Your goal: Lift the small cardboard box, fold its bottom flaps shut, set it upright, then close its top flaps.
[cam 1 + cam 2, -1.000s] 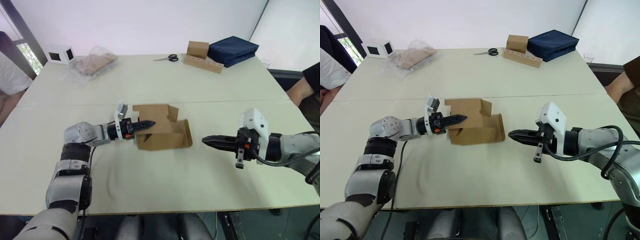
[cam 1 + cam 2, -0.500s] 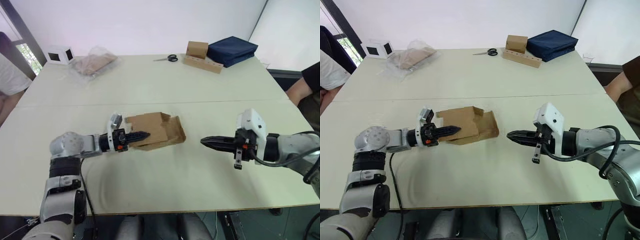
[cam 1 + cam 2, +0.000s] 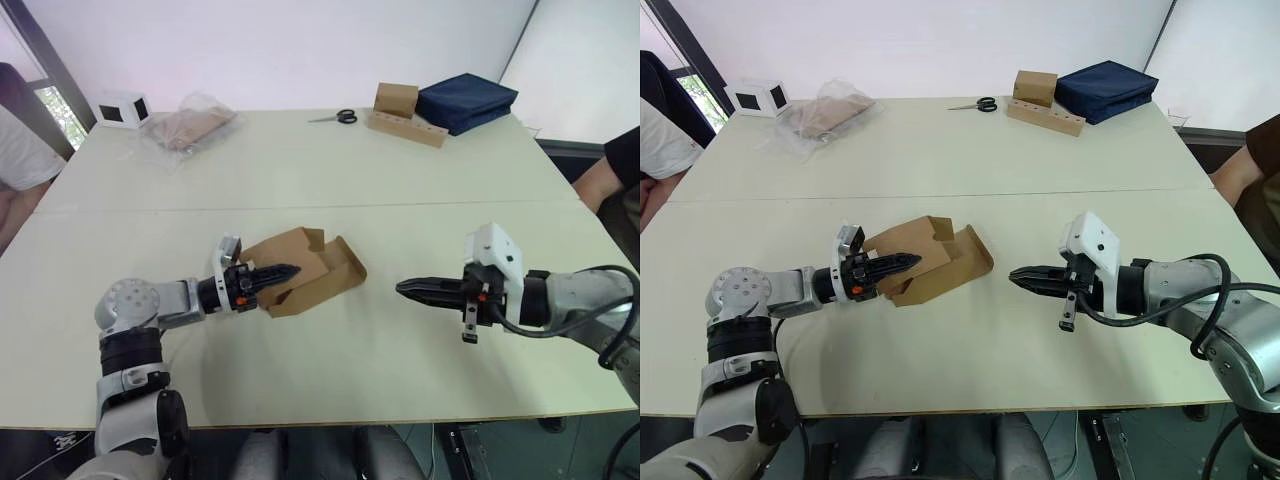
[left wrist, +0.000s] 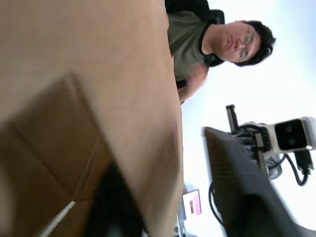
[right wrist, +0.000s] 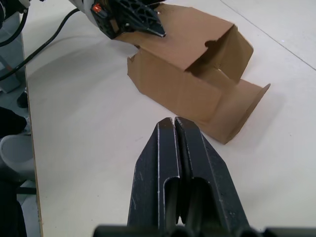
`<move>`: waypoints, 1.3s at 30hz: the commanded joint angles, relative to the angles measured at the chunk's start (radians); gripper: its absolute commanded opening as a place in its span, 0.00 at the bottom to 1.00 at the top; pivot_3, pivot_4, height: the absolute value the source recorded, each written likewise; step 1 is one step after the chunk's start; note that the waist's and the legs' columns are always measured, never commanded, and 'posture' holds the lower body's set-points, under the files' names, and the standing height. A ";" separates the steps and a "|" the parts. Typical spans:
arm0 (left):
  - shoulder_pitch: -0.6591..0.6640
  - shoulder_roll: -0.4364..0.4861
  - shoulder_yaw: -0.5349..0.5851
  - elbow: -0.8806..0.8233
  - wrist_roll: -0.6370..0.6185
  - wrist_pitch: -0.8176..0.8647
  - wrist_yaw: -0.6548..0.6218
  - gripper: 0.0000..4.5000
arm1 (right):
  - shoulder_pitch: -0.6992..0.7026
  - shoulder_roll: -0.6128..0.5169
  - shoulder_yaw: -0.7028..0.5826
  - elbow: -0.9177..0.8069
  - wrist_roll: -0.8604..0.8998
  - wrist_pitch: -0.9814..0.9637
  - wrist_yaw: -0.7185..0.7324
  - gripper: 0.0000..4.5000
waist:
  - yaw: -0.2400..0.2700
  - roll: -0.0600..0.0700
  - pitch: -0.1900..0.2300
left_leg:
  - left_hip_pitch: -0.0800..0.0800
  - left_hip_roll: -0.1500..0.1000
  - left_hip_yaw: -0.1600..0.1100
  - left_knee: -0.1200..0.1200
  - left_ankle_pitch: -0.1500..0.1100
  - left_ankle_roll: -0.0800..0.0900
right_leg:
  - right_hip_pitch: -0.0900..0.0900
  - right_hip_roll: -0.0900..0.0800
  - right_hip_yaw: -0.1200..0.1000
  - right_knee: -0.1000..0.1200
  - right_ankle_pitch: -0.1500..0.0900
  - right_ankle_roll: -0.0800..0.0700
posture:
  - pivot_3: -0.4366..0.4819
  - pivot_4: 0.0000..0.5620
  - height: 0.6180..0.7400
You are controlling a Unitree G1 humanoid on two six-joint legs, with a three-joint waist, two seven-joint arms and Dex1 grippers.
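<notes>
One small cardboard box [image 3: 300, 270] sideways, opening seemingly rightward

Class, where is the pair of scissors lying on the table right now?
In the left eye view, the scissors lie at the table's far edge, just left of the brown box with a long tan strip.

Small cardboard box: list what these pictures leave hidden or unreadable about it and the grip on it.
- Left gripper: whether its fingers clamp the small cardboard box; in the head views they overlap the panel, and the left wrist view is blurred cardboard.
- Box's underside: hidden against the table.
- Box's inside: right wrist view shows one open end; the rest is walled off.
- Right gripper: shut, apart from the box.
</notes>
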State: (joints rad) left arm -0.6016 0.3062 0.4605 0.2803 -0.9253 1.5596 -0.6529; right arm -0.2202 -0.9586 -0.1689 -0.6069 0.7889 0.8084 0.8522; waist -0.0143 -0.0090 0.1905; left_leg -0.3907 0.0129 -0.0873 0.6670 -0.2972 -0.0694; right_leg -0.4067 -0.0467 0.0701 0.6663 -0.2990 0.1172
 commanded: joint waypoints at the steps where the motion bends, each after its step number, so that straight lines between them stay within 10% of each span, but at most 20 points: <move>1: -0.024 0.004 0.056 0.004 -0.020 -0.038 0.023 0.51 | -0.014 0.001 -0.013 -0.018 0.001 -0.020 0.004 0.00 | 0.000 0.000 0.000 | 0.000 0.000 0.000 0.000 0.000 0.000 | 0.000 0.000 0.000 0.000 0.000 0.000 | 0.48 0.27 1.00; 26: -0.008 -0.096 0.089 -0.018 -0.077 -0.106 0.120 0.51 | -0.016 0.006 -0.002 -0.021 -0.006 -0.026 -0.007 0.00 | 0.000 0.000 0.000 | 0.000 0.000 0.000 0.000 0.000 -0.001 | 0.000 0.000 0.000 0.000 0.000 0.000 | 0.48 0.27 1.00; 33: -0.012 -0.086 0.096 -0.016 -0.090 -0.109 0.127 0.01 | -0.015 0.009 -0.002 -0.023 -0.009 -0.025 -0.011 0.00 | 0.000 0.000 0.000 | 0.000 0.000 0.000 0.000 0.001 -0.001 | 0.000 0.000 0.000 0.000 0.000 0.000 | 0.48 0.27 1.00; 39: -0.013 -0.045 0.073 -0.056 -0.106 -0.124 0.103 0.01 | -0.020 0.011 0.002 -0.020 -0.011 -0.026 -0.010 0.00 | 0.000 0.000 0.000 | 0.000 0.000 0.000 0.000 0.001 -0.001 | 0.000 0.000 0.000 0.000 0.000 0.000 | 0.48 0.27 1.00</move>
State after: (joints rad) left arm -0.6032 0.2339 0.5478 0.2850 -1.0041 1.4510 -0.5218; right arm -0.2319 -0.9535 -0.1616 -0.6065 0.7786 0.7997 0.8409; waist -0.0142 -0.0091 0.1904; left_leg -0.3907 0.0127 -0.0873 0.6669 -0.2965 -0.0707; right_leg -0.4066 -0.0468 0.0701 0.6662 -0.2990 0.1172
